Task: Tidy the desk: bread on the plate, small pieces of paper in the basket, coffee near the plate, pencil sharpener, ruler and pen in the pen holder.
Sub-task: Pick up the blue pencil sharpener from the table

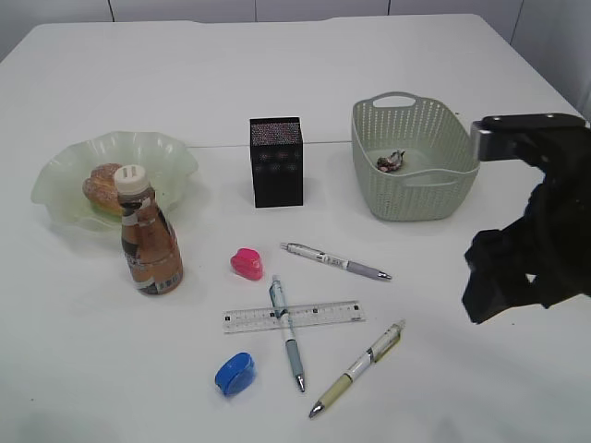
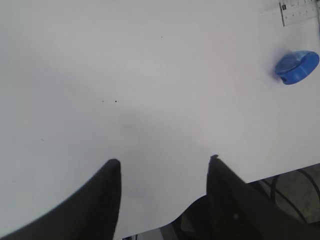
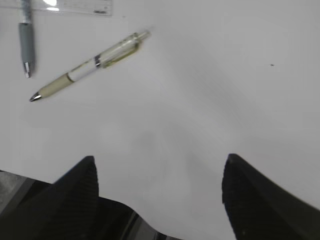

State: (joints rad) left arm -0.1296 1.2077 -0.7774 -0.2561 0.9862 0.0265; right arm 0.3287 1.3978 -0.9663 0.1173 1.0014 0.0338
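Golden bread (image 1: 103, 187) sits in the wavy green plate (image 1: 65, 171); only wrist views show both grippers (image 2: 164, 162) (image 3: 159, 160) released; basket (image 1: 369, 138) holds perhaps paper

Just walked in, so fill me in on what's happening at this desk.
A two-armed robot is tidying, holding nothing right now. The right end effector and left end effector hover open over bare desk. Bread is on the plate, coffee beside it, paper scrap in the basket. Pens, ruler and sharpeners lie loose.
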